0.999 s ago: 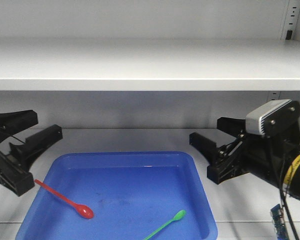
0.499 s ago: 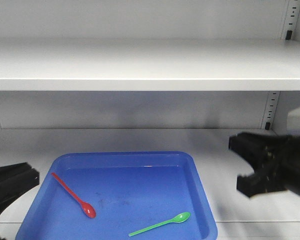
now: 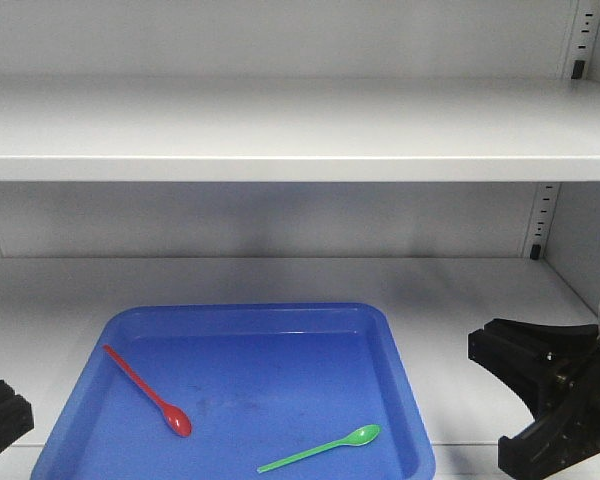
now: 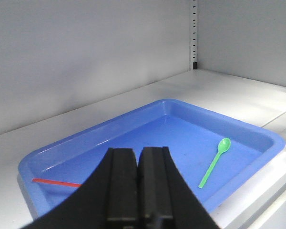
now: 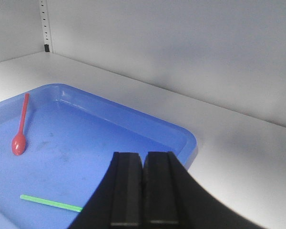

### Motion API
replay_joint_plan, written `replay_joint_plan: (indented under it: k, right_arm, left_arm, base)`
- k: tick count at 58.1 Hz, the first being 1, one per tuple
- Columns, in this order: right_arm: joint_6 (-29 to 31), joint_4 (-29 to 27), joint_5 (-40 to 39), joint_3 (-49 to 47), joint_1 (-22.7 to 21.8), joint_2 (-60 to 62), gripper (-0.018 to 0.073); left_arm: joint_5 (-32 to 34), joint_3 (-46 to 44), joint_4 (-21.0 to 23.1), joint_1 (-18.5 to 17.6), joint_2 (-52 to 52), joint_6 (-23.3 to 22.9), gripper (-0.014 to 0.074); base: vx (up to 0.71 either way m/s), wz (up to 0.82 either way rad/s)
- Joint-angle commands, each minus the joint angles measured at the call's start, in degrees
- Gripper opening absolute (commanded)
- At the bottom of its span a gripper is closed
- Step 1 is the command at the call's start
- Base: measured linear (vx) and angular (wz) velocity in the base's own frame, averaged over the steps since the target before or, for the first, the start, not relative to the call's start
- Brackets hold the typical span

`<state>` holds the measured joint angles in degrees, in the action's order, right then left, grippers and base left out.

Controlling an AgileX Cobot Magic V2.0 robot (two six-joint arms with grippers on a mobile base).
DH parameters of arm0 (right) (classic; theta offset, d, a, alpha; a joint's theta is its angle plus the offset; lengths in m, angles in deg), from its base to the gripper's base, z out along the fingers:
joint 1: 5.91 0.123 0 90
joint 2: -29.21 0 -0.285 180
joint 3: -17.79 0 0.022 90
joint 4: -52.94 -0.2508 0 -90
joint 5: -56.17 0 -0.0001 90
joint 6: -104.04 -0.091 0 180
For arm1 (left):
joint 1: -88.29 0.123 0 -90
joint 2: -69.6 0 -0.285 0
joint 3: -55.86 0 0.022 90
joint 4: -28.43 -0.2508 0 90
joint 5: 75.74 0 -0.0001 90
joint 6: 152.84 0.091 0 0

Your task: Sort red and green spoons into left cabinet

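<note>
Currently both task items lie inside the shallow blue plastic tray with rounded corners (image 3: 245, 308), which sits on the lower shelf (image 3: 460, 300) of the pale grey metal shelving unit (image 3: 280, 130).

1. The slim bright red plastic spoon (image 3: 145, 388) lies in the tray's left half, bowl toward the front edge and handle angled back toward the left rim.
2. The slim bright green plastic spoon (image 3: 320, 452) lies near the front right, bowl pointing right and handle running toward the front rim. The two spoons are well apart and do not touch.
3. The left gripper (image 4: 139, 150) is at the tray's front left. Its wrist view shows the jaws pressed together with nothing between them.
4. The right gripper (image 5: 144, 153) is off the tray's right side, above bare shelf. Its wrist view shows the jaws together and empty, and the front view shows two black fingers closed together.

Judgement: both spoons rest flat in the tray and neither arm is over it, so placement appears complete. The tray wall keeps the light spoons from sliding off the shelf.
</note>
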<state>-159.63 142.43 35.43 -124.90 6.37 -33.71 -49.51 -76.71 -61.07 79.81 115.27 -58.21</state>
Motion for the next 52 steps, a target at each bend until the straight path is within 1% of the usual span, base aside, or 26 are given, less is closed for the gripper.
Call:
replay_joint_plan:
  k: [1, 36, 39, 41, 44, 46, 47, 48, 49, 50, 51, 52]
  right_arm:
    - [-0.04, -1.17, -0.38, -1.71, -0.16, 0.84, -0.0005]
    - [-0.04, -1.17, -0.38, -1.71, -0.16, 0.84, -0.0004]
    - [-0.04, -1.17, -0.38, -1.71, -0.16, 0.84, -0.0004]
    - [-0.04, -1.17, -0.38, -1.71, -0.16, 0.84, -0.0004]
    - [-0.04, -1.17, -0.38, -1.71, -0.16, 0.84, -0.0004]
    - [-0.04, -1.17, -0.38, -1.71, -0.16, 0.84, -0.0004]
    - [-0.04, -1.17, -0.38, -1.71, -0.16, 0.84, -0.0004]
    - [-0.04, -1.17, -0.38, -1.71, -0.16, 0.84, -0.0004]
    - [-0.04, -1.17, -0.38, -1.71, -0.16, 0.84, -0.0004]
    - [-0.04, -1.17, -0.38, -1.71, -0.16, 0.84, -0.0004]
    - [-0.04, -1.17, -0.38, -1.71, -0.16, 0.84, -0.0004]
    - [-0.04, -1.17, -0.38, -1.71, -0.16, 0.84, -0.0004]
  left_arm:
    - [0.26, -1.21, 2.14, -0.21, -0.21, -0.40, 0.0000]
    - [0.02, -1.22, 2.13, -0.21, -0.21, 0.56, 0.0000]
    - [1.37, -1.22, 2.44, -0.21, -0.16, 0.71, 0.0000]
    - [1.83, -1.22, 3.74, -0.21, -0.15, 1.72, 0.0000]
    - [1.83, -1.14, 9.46, -0.21, 0.37, 6.28, 0.0000]
    - [1.72, -1.03, 16.62, -0.21, 0.45, 11.31, 0.0000]
    - [1.72, -0.90, 19.53, -0.21, 0.49, 15.17, 0.0000]
    - [1.72, -0.67, 24.37, -0.21, 0.49, 18.10, 0.0000]
    - [1.72, -0.52, 27.71, -0.21, 0.49, 22.73, 0.0000]
    - [1.57, -0.14, 32.95, -0.21, 0.49, 25.87, 0.0000]
    - [1.58, 0.28, 36.60, -0.21, 0.49, 30.81, 0.0000]
    - [1.58, 0.59, 42.05, -0.21, 0.49, 34.22, 0.0000]
  base:
    - [0.00, 0.00]
    - [0.00, 0.00]
    - [0.00, 0.00]
    - [0.00, 0.00]
    - [0.00, 0.00]
    - [0.00, 0.00]
    - [0.00, 0.00]
    - [0.00, 0.00]
    - [0.00, 0.00]
    - [0.00, 0.00]
    - [0.00, 0.00]
    - [0.00, 0.00]
